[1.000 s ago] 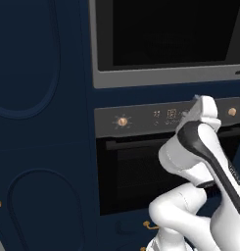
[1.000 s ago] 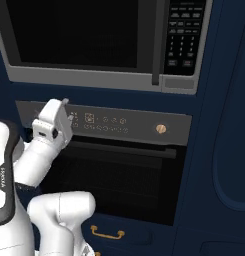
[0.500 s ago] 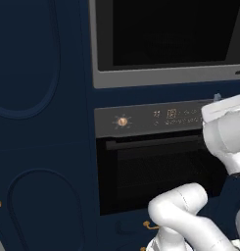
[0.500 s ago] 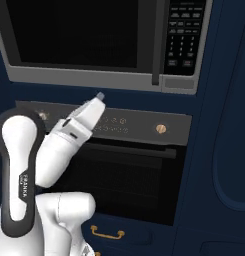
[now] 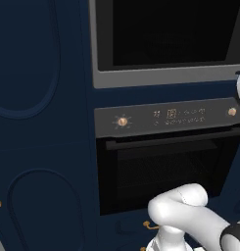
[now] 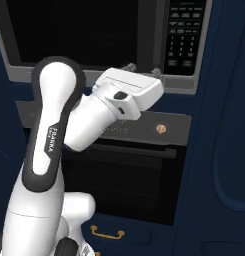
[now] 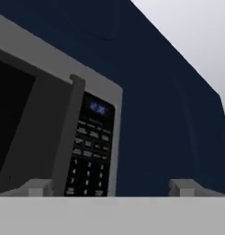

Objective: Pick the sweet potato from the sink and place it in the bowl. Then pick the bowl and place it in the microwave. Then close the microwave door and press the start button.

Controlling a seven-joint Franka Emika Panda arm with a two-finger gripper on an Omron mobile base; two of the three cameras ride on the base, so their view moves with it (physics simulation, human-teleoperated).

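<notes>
The microwave (image 5: 165, 78) sits in navy cabinetry with its black glass microwave door (image 6: 84, 30) shut flush in the grey frame. My gripper (image 6: 142, 70) points up at the microwave's lower right corner, just below the keypad (image 6: 181, 35). It is open, with nothing between its fingers. In the hand view the gripper (image 7: 111, 188) looks at the keypad (image 7: 88, 156), with the door's vertical handle edge (image 7: 72, 133) to its left. The sweet potato, the bowl and the sink are out of view.
A black oven (image 5: 165, 166) with a knobbed control panel (image 5: 170, 115) and a bar handle sits directly under the microwave. A brass drawer pull (image 6: 106, 232) is low down. Navy cabinet panels (image 6: 229, 125) flank both sides.
The arm has swung up and to the right. The hand rose from in front of the oven's control panel to the microwave's lower right corner, with the jaws open throughout.
</notes>
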